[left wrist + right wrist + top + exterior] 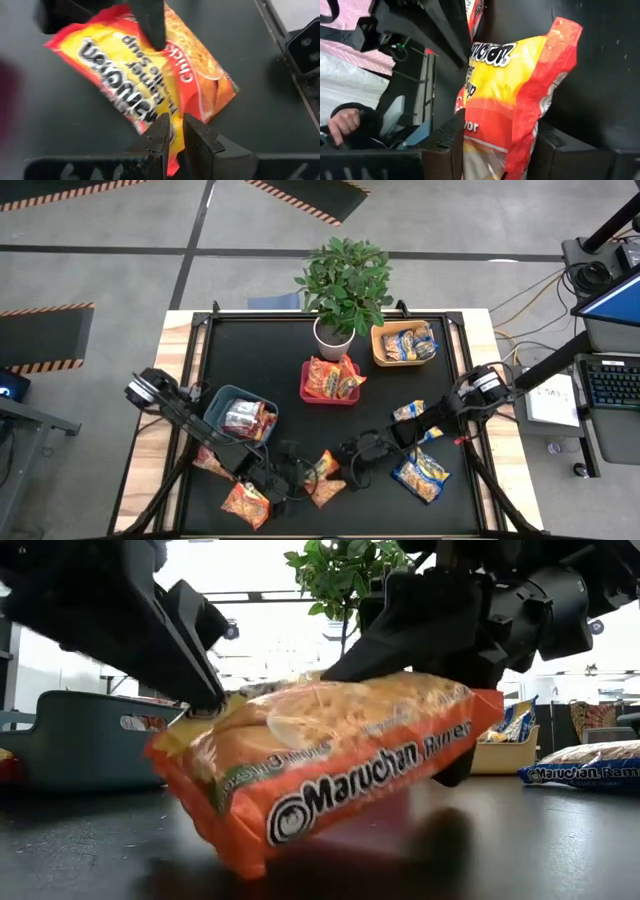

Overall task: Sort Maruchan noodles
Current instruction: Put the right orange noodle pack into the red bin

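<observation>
- On the far left of the black table point(200, 340), an orange packet point(209, 464) lies near the front left edge, and another orange packet point(246, 504) lies at the front.
- The grey-blue bin point(222, 398) sits left of centre, with a packet point(248, 420) inside it.
- My left gripper point(174, 131) is low at the front centre of the table, its fingers pressed nearly together and pinching one edge of the orange Maruchan packet point(330, 765).
- That packet is lifted off the table and tilted, held between my two grippers; its far end is higher than the end nearest the low camera.
- My right gripper point(500, 145) comes in from the right and has the packet's other end between its fingers point(447, 145), which stand on both sides of it; I cannot tell whether they have fully clamped.
- The red bin point(312, 394) at mid-table holds orange packets point(335, 378), with the potted plant point(343, 285) just behind it.
- The orange bin point(380, 358) at the back right holds blue-and-yellow packets point(410, 343).
- Two blue-and-yellow packets lie loose on the right: one point(408, 412) beside my right arm, another point(422, 474) nearer the front.
- In my right wrist view a person's hand point(342, 125) shows beyond the table.
</observation>
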Motion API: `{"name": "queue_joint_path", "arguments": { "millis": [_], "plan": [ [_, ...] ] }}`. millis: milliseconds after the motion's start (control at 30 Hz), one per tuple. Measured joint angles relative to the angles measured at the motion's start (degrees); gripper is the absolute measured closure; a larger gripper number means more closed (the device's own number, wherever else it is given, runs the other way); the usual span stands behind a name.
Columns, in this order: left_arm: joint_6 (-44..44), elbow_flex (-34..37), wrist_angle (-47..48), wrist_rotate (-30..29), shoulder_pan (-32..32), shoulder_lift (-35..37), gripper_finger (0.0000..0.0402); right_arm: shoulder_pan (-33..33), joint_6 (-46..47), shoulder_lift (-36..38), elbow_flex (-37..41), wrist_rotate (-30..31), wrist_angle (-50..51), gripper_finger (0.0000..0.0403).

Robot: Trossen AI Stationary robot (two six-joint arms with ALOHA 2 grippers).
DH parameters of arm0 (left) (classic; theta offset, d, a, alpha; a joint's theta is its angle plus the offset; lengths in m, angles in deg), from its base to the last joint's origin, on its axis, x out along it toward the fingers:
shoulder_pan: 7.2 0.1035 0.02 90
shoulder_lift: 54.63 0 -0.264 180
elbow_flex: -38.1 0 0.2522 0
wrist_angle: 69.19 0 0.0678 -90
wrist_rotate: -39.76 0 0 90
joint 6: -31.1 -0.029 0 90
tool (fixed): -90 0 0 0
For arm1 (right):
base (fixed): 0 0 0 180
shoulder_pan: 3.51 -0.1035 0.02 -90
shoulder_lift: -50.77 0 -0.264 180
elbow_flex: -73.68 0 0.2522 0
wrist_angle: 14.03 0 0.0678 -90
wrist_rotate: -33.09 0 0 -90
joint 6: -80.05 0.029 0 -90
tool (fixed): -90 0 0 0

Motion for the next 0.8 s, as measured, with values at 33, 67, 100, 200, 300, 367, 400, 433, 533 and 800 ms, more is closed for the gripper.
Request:
{"name": "queue_joint_path", "arguments": {
  "millis": [33,67,100,200,300,367,400,433,533,800],
  "plan": [
    [-0.8,0.0,1.6,-0.8,0.0,1.2,0.0365,0.1,-0.3,0.4,0.0,0.0,0.1,0.0268],
    [-1.8,0.0,3.2,-1.5,0.0,2.6,0.0365,0.2,-0.4,0.8,0.0,0.1,0.1,0.0268],
    [-2.9,0.0,4.7,-2.6,-0.1,3.9,0.0365,0.3,-0.6,1.4,0.0,0.1,0.2,0.0268],
    [-6.8,0.0,9.3,-7.6,-0.4,8.8,0.0365,0.6,-1.2,3.5,0.0,-0.3,0.9,0.0269],
    [-10.9,0.0,12.2,-14.2,-0.9,14.1,0.0365,1.3,-3.0,6.8,0.0,0.2,2.6,0.0270],
    [-13.3,0.5,13.1,-17.9,-1.1,17.6,0.0365,2.1,-4.7,9.4,0.0,2.2,4.2,0.0270],
    [-14.3,1.0,13.2,-19.6,-1.2,19.4,0.0365,2.5,-5.9,10.8,0.0,3.8,5.1,0.0270],
    [-15.3,1.5,13.2,-21.3,-1.3,21.0,0.0365,3.0,-7.4,12.1,0.0,5.4,5.9,0.0270],
    [-16.4,3.3,13.1,-26.8,-1.4,25.7,0.0365,4.4,-12.6,16.6,0.0,13.0,9.4,0.0270],
    [-11.5,10.9,12.9,-41.6,-1.4,34.4,0.0365,12.2,-20.6,26.4,-2.6,27.0,23.3,0.0270]
  ]
}}
